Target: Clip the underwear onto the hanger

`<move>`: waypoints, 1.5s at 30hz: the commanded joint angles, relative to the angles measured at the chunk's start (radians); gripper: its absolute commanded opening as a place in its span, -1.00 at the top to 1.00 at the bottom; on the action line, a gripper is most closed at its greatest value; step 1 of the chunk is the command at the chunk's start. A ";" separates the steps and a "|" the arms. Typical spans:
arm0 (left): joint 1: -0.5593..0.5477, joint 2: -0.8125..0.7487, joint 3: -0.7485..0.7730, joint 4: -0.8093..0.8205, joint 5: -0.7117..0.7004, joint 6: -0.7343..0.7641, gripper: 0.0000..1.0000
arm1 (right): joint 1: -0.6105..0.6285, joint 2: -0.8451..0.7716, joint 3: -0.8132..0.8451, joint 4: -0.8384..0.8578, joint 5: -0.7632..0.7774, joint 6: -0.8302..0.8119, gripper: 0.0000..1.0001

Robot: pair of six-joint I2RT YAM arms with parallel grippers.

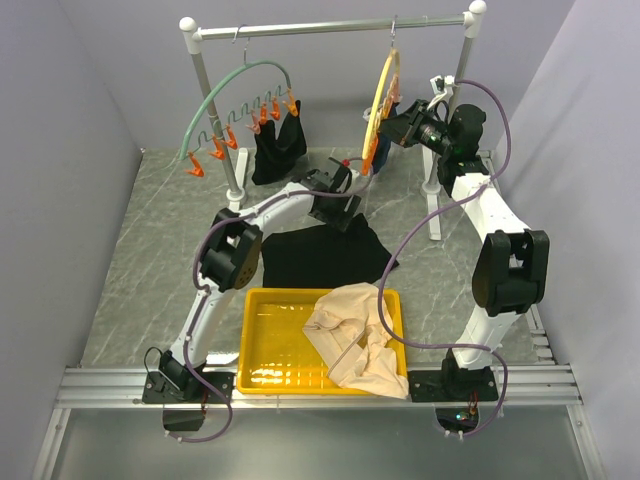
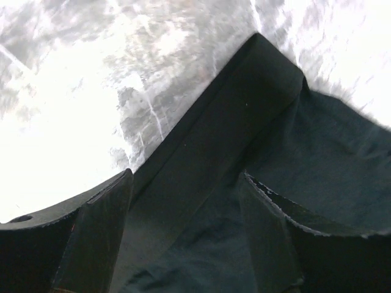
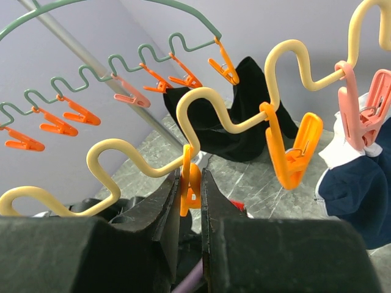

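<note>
The left gripper (image 2: 186, 178) had its fingers apart, low over the black underwear (image 1: 320, 255) — it lay flat on the table (image 1: 150, 250). The right gripper (image 3: 189, 177) was squeezed tight on an orange clip (image 3: 185, 198) of the yellow hanger (image 3: 292, 44).

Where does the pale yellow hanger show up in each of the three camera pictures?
Top external: the hanger hangs edge-on from the rail, upper right of centre.
Left wrist: not in it; only the underwear and table.
Right wrist: its wavy wire crosses the whole picture; the right gripper pinches one orange clip.
Shared landmark: the hung black garment, left of the hanger in top external, behind it in right wrist.
</note>
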 commanded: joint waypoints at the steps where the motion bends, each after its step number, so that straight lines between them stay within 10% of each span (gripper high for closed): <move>1: 0.005 -0.041 0.044 -0.058 0.002 -0.172 -0.53 | -0.006 -0.057 -0.006 0.005 -0.017 -0.014 1.00; 21: -0.045 0.089 0.080 -0.188 -0.179 -0.453 -0.61 | -0.007 -0.073 -0.037 0.019 -0.014 -0.019 1.00; 39: 0.030 0.165 0.012 -0.187 -0.130 -0.330 0.50 | -0.007 -0.054 -0.021 0.011 0.000 -0.014 1.00; 45: 0.002 0.139 -0.058 -0.144 -0.127 -0.085 0.59 | -0.007 -0.060 -0.026 0.008 -0.002 -0.024 1.00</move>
